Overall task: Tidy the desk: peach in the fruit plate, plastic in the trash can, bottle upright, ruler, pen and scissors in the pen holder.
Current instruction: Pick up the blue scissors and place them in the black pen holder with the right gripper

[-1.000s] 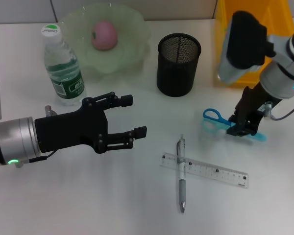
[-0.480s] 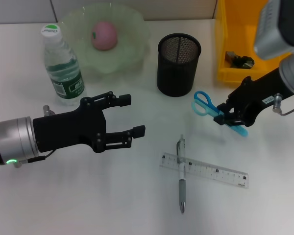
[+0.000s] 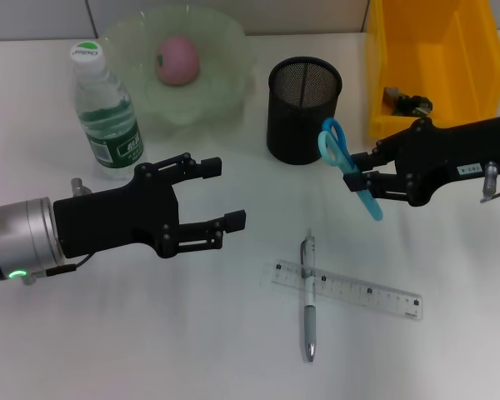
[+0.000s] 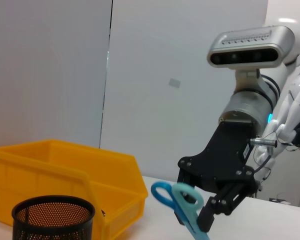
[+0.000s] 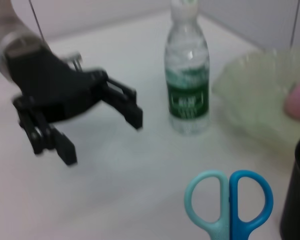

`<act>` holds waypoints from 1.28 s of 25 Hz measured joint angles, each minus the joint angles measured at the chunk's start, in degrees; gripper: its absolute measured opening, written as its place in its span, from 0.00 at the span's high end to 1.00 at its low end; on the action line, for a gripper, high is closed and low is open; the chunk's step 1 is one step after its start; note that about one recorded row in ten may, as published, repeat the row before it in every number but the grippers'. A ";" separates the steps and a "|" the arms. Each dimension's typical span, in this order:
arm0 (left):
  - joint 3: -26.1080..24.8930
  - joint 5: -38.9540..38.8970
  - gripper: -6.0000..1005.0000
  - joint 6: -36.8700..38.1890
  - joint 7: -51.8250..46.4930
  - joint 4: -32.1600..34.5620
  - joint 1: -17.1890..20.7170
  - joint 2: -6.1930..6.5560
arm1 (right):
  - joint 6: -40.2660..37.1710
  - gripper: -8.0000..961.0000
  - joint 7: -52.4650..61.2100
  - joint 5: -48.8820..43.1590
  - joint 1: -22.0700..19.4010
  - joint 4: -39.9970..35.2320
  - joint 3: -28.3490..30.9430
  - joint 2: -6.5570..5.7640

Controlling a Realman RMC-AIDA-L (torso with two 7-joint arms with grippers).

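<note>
My right gripper (image 3: 364, 177) is shut on the blue scissors (image 3: 340, 156) and holds them in the air just right of the black mesh pen holder (image 3: 304, 110), handles up by its rim. The left wrist view shows the same scissors (image 4: 184, 200) and right gripper (image 4: 206, 218). My left gripper (image 3: 225, 194) hovers open and holds nothing, in front of the upright bottle (image 3: 106, 117). The pink peach (image 3: 177, 60) lies in the green fruit plate (image 3: 221, 87). The pen (image 3: 308, 300) lies across the clear ruler (image 3: 362, 292) on the table.
The yellow trash can (image 3: 437, 50) stands at the back right with a dark crumpled item (image 3: 408, 103) inside. The right wrist view shows the scissors' handles (image 5: 230, 200), the bottle (image 5: 188, 85) and my left gripper (image 5: 101, 135).
My right gripper lifted the scissors off the table and carried them left, up to the pen holder. The left arm barely moved.
</note>
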 joint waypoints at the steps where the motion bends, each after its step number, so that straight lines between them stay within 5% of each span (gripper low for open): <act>1: 0.01 -0.07 0.17 0.21 -0.07 0.01 -0.07 0.06 | 0.06 0.75 -3.49 3.09 -0.67 3.06 1.86 0.00; 13: -0.09 -2.03 0.17 1.55 -0.12 -0.01 -0.03 0.09 | 0.00 0.75 -22.26 15.11 -1.12 20.76 11.67 -0.07; 20: -0.09 -2.18 0.17 1.77 -0.26 -0.14 -0.02 0.09 | 0.05 0.75 -33.80 22.73 -0.66 30.50 12.45 -0.09; 32: -0.09 -2.50 0.17 2.26 -0.91 -0.15 0.48 0.09 | 3.07 0.75 -38.80 25.79 0.15 35.84 12.08 0.07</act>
